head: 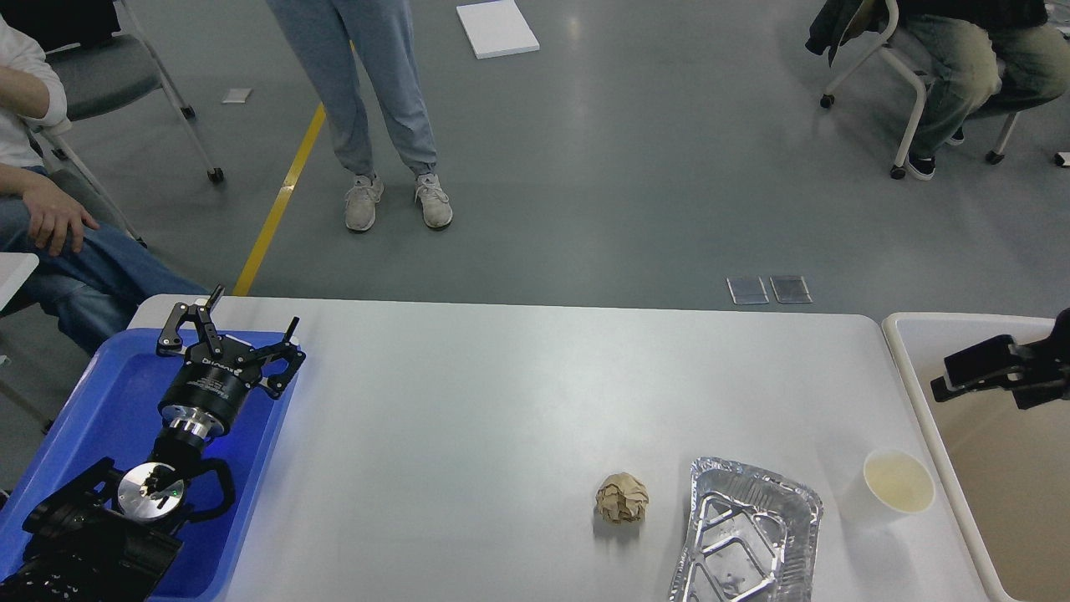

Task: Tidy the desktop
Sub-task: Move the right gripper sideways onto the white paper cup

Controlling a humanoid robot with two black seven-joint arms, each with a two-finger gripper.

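Note:
The whitish-grey desktop (468, 418) carries a crumpled brown paper ball (621, 497), a crinkled foil tray (744, 535) and a white paper cup (899, 485) near its front right. My left gripper (231, 328) is open and empty, hovering over the far end of the blue tray (100, 401) at the left. My right gripper (961, 373) reaches in from the right edge over the beige bin (911, 334), above and behind the cup. It shows only as a dark bar, so its fingers cannot be told apart.
The beige bin stands against the desktop's right end. One person stands beyond the table's far edge, and others sit on chairs at the left and far right.

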